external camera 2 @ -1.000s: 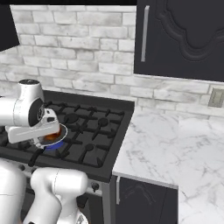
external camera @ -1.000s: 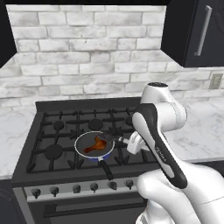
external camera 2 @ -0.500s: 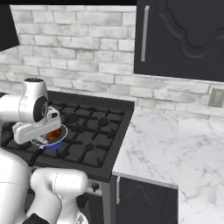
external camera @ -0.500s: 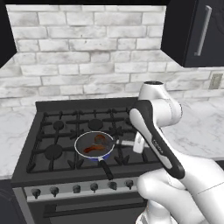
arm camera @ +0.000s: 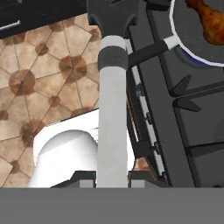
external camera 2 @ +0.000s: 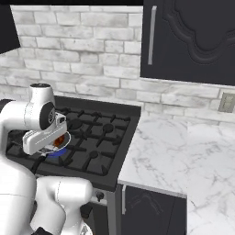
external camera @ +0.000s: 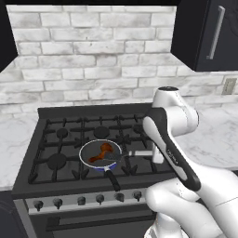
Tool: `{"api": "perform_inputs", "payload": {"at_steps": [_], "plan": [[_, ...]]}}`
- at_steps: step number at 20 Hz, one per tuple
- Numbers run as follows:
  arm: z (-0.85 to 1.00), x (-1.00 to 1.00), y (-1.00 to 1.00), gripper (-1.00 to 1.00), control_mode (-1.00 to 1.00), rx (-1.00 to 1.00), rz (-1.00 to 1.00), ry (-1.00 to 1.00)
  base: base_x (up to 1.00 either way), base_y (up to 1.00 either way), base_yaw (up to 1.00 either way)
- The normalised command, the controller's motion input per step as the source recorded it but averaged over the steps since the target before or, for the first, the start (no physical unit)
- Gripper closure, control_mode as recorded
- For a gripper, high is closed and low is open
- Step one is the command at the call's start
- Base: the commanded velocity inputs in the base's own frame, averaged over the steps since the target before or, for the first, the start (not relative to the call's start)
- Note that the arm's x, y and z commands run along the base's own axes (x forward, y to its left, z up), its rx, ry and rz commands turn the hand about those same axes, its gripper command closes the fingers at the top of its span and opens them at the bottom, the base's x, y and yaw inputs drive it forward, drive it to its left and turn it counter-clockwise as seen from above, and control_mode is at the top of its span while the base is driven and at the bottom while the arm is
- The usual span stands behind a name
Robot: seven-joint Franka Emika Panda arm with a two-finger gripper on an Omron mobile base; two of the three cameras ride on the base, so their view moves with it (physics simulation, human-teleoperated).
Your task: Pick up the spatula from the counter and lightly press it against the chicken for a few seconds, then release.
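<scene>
The spatula (arm camera: pixel 113 127) has a white handle and a dark blade (arm camera: pixel 114 13). My gripper (arm camera: pixel 112 181) is shut on the handle's end. In the hand view the blade hangs clear of the chicken, off to the side of the pan's black handle (arm camera: pixel 146 51). A browned chicken piece (arm camera: pixel 209 17) lies in the white-rimmed pan (arm camera: pixel 171 27). In the left base view the pan (external camera: pixel 84 159) with the chicken (external camera: pixel 99 153) sits on the stove's front middle burner. The spatula (external camera: pixel 138 152) reaches level from behind my forearm toward the pan's right side.
The black gas stove (external camera: pixel 51 139) has raised grates and a row of knobs (external camera: pixel 81 201) along its front. Marble counter (external camera 2: pixel 174 156) runs to the right of it. The pan's handle (external camera: pixel 113 179) points out toward the stove's front edge. Tiled floor (arm camera: pixel 39 65) shows below.
My hand with the spatula has drifted to the right in the left base view, with the blade still at the pan's right side. The pan and chicken have stayed put.
</scene>
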Motion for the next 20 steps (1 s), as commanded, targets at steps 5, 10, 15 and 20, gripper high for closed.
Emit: {"api": "perform_inputs", "payload": {"at_steps": [5,10,15,20], "plan": [[0.00,0.06,-0.09,1.00,-1.00,0.00,0.04,-0.04,0.00,0.00,0.00],[0.00,0.13,-0.07,1.00,-1.00,0.00,0.00,-0.01,0.00,0.00,0.00],[0.00,0.18,-0.11,1.00,-1.00,0.01,0.00,0.00,0.00,0.00,0.00],[0.00,0.20,-0.15,1.00,-1.00,0.04,0.00,0.00,0.00,0.00,0.00]]}}
